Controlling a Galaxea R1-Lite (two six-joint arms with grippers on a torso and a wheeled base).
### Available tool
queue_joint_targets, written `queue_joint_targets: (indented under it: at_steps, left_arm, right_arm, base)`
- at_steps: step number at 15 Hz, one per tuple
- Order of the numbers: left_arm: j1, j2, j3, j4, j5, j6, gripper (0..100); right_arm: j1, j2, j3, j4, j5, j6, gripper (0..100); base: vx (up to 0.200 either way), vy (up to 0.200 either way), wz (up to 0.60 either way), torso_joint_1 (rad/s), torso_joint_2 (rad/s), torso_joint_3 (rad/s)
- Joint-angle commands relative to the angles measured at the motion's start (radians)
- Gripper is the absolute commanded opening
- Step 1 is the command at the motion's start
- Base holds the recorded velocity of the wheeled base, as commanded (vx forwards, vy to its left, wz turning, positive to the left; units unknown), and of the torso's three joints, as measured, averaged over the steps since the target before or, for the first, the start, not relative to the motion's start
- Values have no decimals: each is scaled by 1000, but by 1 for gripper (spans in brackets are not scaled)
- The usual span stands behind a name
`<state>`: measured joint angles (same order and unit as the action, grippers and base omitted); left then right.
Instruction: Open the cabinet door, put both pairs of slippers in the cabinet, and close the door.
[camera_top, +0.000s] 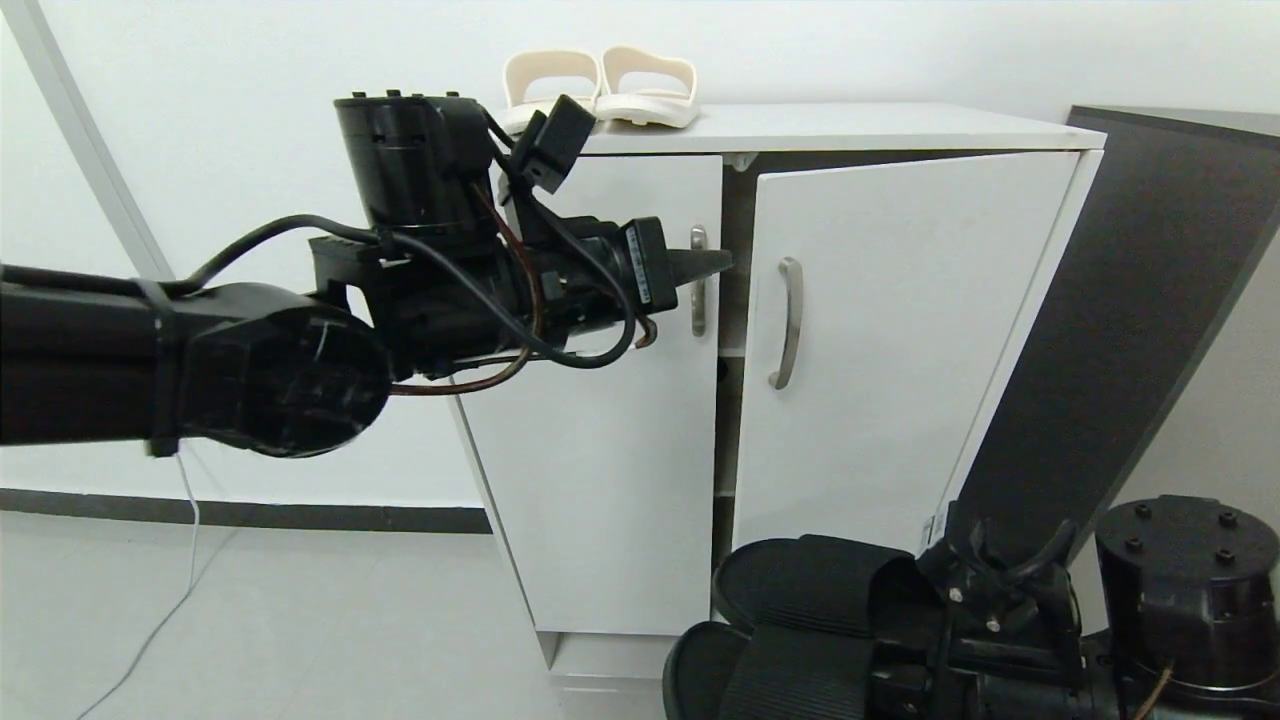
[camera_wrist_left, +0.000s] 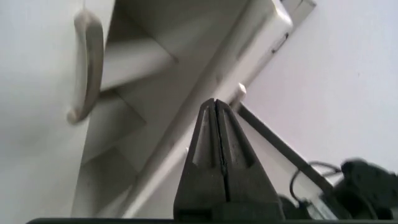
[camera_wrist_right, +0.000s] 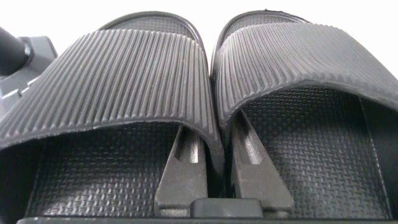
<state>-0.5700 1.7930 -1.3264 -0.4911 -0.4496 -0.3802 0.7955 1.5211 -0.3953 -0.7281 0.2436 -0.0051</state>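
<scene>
Cabinet door (camera_top: 900, 350) ajar; left end effector (camera_top: 722, 262) clenched at gap (camera_top: 728, 420); right end effector (camera_wrist_right: 214, 155) grasps black slippers (camera_wrist_right: 137, 68).

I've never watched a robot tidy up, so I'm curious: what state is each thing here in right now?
Cabinet doors: partly open, with a dark gap between them.
Black slippers: held side by side, low in front of the cabinet.
Cream slippers: lying on the cabinet top, untouched.
Left tool: shut, empty, at the gap.
Right tool: shut on the black slippers.
</scene>
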Motion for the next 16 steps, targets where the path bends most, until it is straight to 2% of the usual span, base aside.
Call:
queue_joint_targets:
  at_steps: [1, 2, 5, 8, 9, 12, 14, 16]
  left_arm:
    - [1, 108, -91, -6, 0, -14, 0]
    - [1, 151, -149, -1, 2, -25, 0]
    - [-2, 220, -246, -1, 2, -68, 0]
    - [-8, 235, -263, -3, 5, -69, 0]
    - [-18, 235, -257, -4, 14, -71, 0]
    - [-65, 201, -177, -40, 58, -65, 0]
    - [-154, 140, -24, -156, 60, -65, 0]
    - [-208, 118, 62, -238, 60, -65, 0]
  right_arm:
    - [1, -4, 6, -1, 0, -1, 0]
    - [4, -5, 7, -1, 2, -3, 0]
    - [16, -4, 9, -1, 0, -3, 0]
    - [19, -1, 18, -1, 2, -4, 0]
    - [31, -1, 23, -1, 2, -4, 0]
    - [59, -7, 46, -2, 2, -23, 0]
    - [74, -15, 61, -2, 3, -55, 0]
    - [82, -25, 67, -2, 3, -56, 0]
  base:
    - [0, 0, 0, 0, 0, 0]
    - [0, 0, 0, 0, 0, 0]
    - [0, 0, 0, 0, 0, 0]
    - [0, 0, 0, 0, 0, 0]
    - [-200, 0, 0, 2, 2, -2]
    - [-200, 0, 0, 9, 1, 2]
    - [-200, 0, 0, -2, 2, 5]
    - [-200, 0, 0, 5, 0, 5]
